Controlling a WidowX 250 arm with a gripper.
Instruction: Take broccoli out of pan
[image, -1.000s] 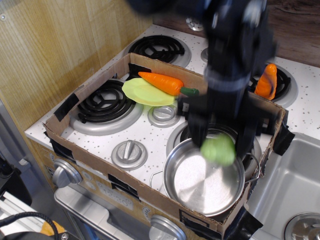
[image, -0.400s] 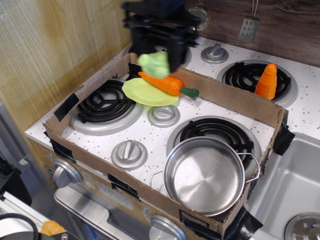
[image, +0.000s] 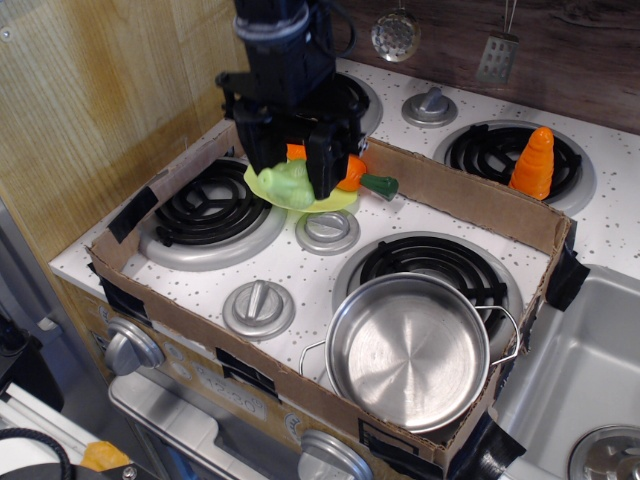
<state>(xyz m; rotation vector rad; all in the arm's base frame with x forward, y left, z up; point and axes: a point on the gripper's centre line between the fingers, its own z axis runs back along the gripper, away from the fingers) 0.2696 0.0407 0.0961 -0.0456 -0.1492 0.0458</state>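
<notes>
My black gripper (image: 292, 178) hangs over the yellow-green plate (image: 330, 200) at the back left of the cardboard tray. It is shut on the light-green broccoli (image: 290, 183), which sits between its fingers well above the plate. The shiny steel pan (image: 410, 350) stands at the front right of the tray, well apart from the gripper, with nothing inside it. The orange carrot (image: 352, 172) with its green stem lies behind the gripper, mostly hidden by it.
A cardboard wall (image: 460, 195) fences in the stove top. Black burner rings sit at the left (image: 205, 205) and behind the pan (image: 435, 265). Silver knobs (image: 258, 305) stand between them. An orange cone-shaped toy (image: 533, 163) stands on the back right burner. A sink (image: 590, 380) lies at the right.
The gripper carried the broccoli up out of the pan, across to the back left, and now holds it well above the plate. The pan has not moved.
</notes>
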